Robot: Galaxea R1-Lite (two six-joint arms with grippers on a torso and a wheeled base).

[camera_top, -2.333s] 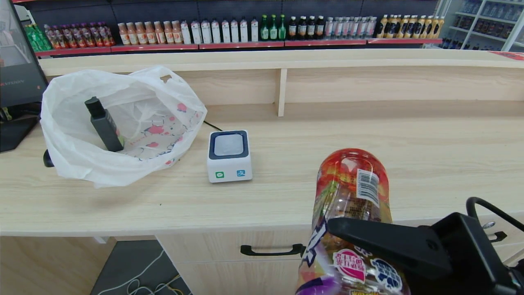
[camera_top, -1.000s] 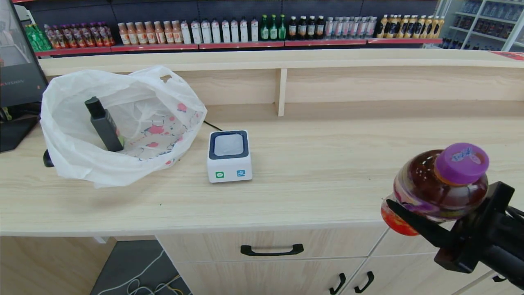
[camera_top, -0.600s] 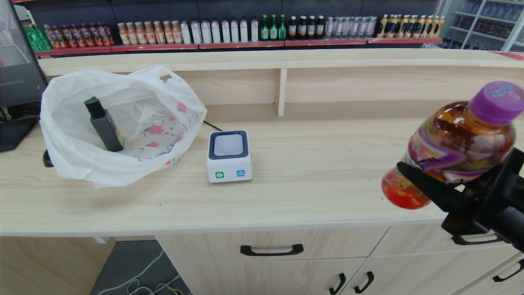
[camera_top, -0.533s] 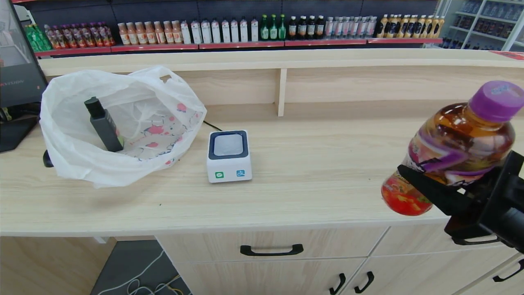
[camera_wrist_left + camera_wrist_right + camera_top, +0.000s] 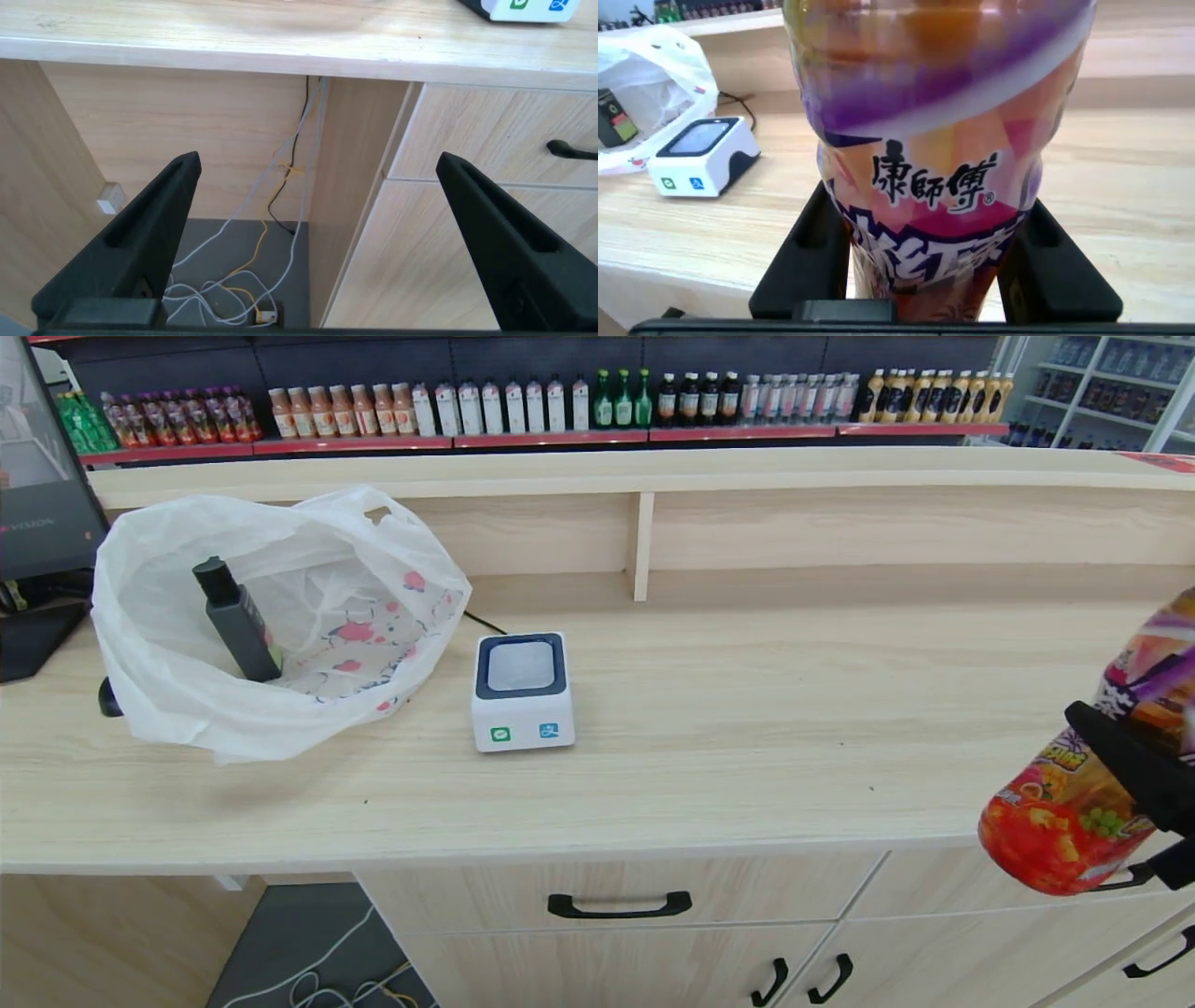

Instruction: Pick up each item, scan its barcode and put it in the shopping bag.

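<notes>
Gripping the drink bottle around its labelled middle, the right claw has its two black fingers pressed against opposite sides of the bottle, so it is closed on it as far as the bottle's width allows. The bottle is tilted, its red base pointing down and to the claw's left, near the front edge of the counter. In the right wrist view the bottle stands between the fingers of the right claw, its purple and orange label facing the camera.

Well away to the left of the right claw, the white scanner sits on the counter with its window facing up. Farther left, beyond the scanner, the white shopping bag lies open on the counter with a dark bottle leaning inside it. The right wrist view shows the scanner and, past it, the shopping bag.

The left claw is spread wide with nothing between its fingers. It hangs lower than the counter top, facing the cabinet front, with loose cables on the floor beyond it and a drawer handle to one side.
</notes>
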